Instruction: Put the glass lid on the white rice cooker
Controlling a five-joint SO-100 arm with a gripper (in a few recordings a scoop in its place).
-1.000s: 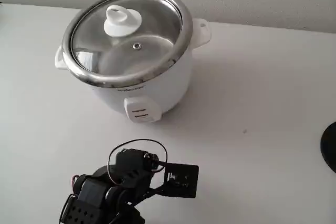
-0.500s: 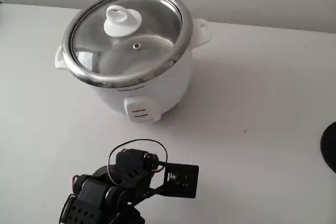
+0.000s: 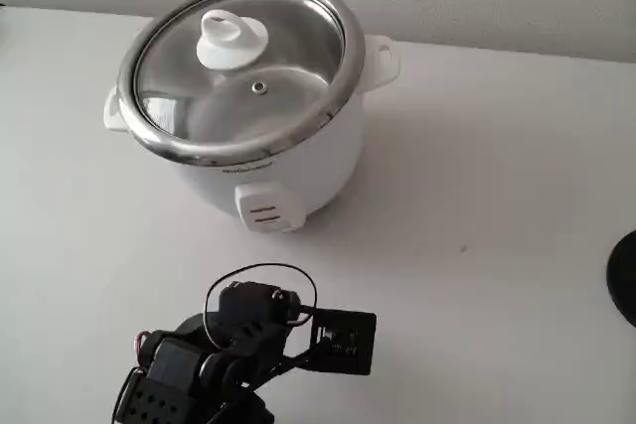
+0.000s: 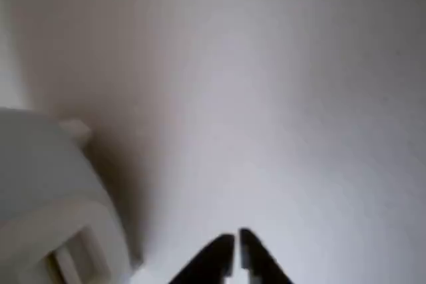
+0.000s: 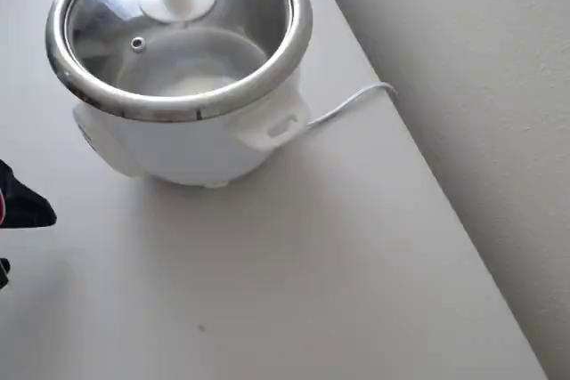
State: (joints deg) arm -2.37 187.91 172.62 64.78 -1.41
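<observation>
- Nothing has shifted since the earlier frames; my arm sits folded at the near edge of the desk (image 3: 477, 146) just as it did.
- In the wrist view I see the gripper (image 4: 234, 257) with its fingers pressed together, holding nothing, above bare desk.
- Farther back stands the white rice cooker (image 3: 268, 161), well apart from the gripper.
- The glass lid (image 3: 243, 62) rests seated on the cooker's steel rim, knob up.
- A white cord (image 5: 352, 102) trails behind the cooker.

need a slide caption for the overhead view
Glass lid seated on the white rice cooker, its cord trailing toward the table edge.
</observation>
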